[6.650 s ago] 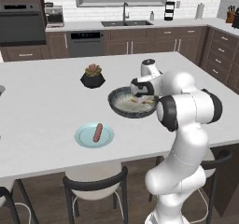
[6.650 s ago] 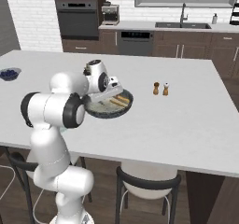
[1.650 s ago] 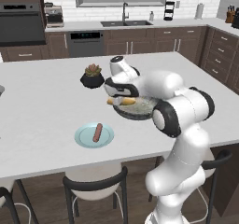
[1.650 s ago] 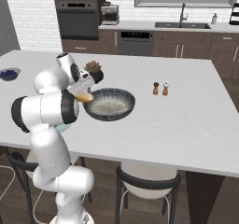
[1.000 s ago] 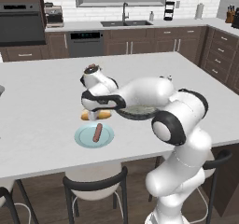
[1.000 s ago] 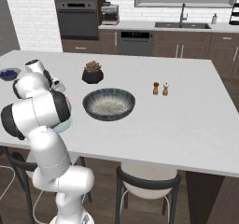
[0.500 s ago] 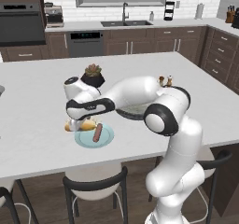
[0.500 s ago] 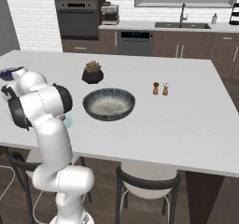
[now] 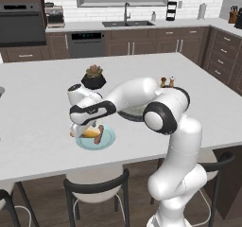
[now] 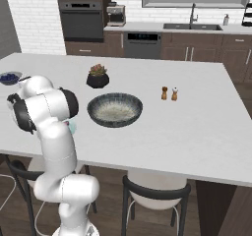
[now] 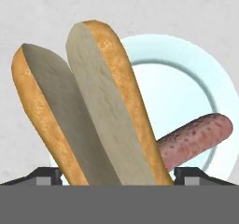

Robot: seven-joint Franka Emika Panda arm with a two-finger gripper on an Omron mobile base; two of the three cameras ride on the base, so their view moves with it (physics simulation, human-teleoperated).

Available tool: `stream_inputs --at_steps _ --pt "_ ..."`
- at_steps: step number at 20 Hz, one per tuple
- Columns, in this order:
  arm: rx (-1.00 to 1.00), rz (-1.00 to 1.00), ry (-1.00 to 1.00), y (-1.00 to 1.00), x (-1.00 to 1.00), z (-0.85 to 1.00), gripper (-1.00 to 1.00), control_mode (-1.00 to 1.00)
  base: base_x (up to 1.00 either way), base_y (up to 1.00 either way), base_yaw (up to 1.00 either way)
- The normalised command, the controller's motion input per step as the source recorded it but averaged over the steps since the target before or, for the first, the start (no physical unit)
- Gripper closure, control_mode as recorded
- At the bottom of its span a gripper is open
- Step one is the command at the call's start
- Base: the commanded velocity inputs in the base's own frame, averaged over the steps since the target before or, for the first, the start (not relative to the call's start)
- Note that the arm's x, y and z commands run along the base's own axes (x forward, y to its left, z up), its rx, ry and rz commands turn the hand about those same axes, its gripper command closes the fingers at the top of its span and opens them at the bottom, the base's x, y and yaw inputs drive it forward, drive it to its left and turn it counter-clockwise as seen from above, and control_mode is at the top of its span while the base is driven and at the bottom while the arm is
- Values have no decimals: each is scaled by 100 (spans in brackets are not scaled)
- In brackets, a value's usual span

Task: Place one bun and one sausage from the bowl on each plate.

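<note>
My gripper [image 9: 78, 130] is shut on a split bun [image 9: 88, 133], held low over the left part of the pale teal plate [image 9: 108, 140]. In the hand view the bun [image 11: 100, 106] lies level between my finger tips [image 11: 192, 175], its two halves fanned apart. A reddish sausage [image 11: 196, 135] lies on the plate [image 11: 186, 64] just beside it, also seen as the sausage [image 9: 99, 135] in the left base view. The wide dark bowl [image 10: 115, 109] sits mid-counter with only its pale speckled inside showing. My arm hides most of it in the left base view.
A black plant pot [image 10: 98, 76] stands behind the bowl. Salt and pepper shakers [image 10: 169, 93] stand to the bowl's right. A small bowl of blue berries [image 10: 9, 77] sits at the far left of the counter. Stools line the near counter edge.
The arm has swung left from the bowl with the bun and come down over the teal plate. The bun now sits lower, right beside the sausage.
</note>
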Motion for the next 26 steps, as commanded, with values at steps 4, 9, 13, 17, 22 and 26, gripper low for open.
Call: stream_inputs --at_steps 4,9,13,17,22,26 --pt "4 -18 8 0 0 -55 100 -100 0 0 0" --pt "1 -20 4 0 0 -44 100 -100 0 0 0" --pt "0 -24 0 -11 -38 -11 100 -100 0 0 0" --pt "2 -29 -1 5 -48 -4 100 -100 0 0 0" --pt "3 -37 0 2 -24 -3 100 -100 0 0 0" --pt "0 -52 2 -39 19 -10 100 -100 0 0 0"
